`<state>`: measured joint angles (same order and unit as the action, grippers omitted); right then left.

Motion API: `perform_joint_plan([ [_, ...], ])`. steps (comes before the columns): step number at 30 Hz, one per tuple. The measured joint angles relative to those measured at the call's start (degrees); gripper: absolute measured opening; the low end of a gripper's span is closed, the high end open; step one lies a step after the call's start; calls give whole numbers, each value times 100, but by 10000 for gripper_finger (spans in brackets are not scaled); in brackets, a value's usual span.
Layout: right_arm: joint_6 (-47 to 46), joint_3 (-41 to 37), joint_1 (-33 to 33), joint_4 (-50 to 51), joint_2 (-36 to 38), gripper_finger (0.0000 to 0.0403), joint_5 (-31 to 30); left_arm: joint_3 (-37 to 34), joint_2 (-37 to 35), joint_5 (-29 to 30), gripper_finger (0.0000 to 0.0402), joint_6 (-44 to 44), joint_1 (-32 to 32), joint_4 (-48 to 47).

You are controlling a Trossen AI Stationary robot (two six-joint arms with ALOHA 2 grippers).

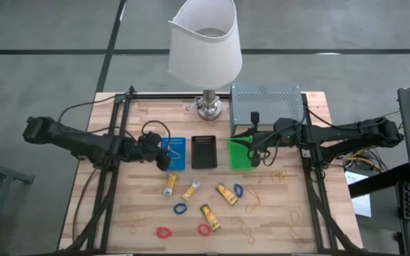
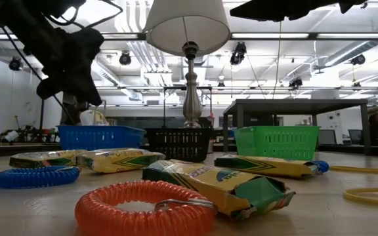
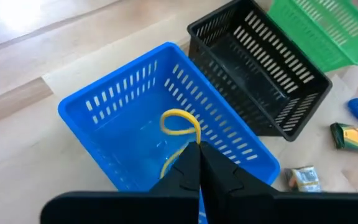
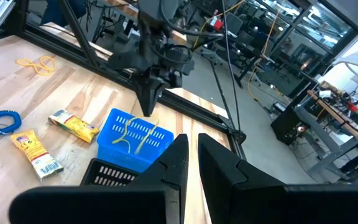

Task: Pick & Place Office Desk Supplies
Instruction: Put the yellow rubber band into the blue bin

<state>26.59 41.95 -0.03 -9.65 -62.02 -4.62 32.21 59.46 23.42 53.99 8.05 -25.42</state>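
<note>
Low view. A dark gripper (image 2: 67, 69) hung above the blue tray (image 2: 100, 136); the black tray (image 2: 179, 142) and green tray (image 2: 277, 141) stood farther along. Nearer lay yellow packets (image 2: 218, 185), a red ring (image 2: 143, 208) and a blue ring (image 2: 35, 176).

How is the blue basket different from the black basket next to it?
The blue basket has a yellow rubber band hanging into it from the shut left gripper; the black basket shows nothing inside. One is bright blue, one black. Both are slotted rectangles standing side by side.
</note>
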Motion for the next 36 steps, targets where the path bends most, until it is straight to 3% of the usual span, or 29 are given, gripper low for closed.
perform_joint_plan([
  [17, 0, 0, 1, 0, 0, 34, 1, 173, 1086, -379, 2, -412, -32, 393],
  [27, 0, 0, 0, 0, 0, 34, 2, 500, 2015, -1106, 5, -594, -372, 172],
  [36, 0, 0, 1, 0, 0, 34, 1, 555, 2083, -1126, 18, -624, -419, 100],
])
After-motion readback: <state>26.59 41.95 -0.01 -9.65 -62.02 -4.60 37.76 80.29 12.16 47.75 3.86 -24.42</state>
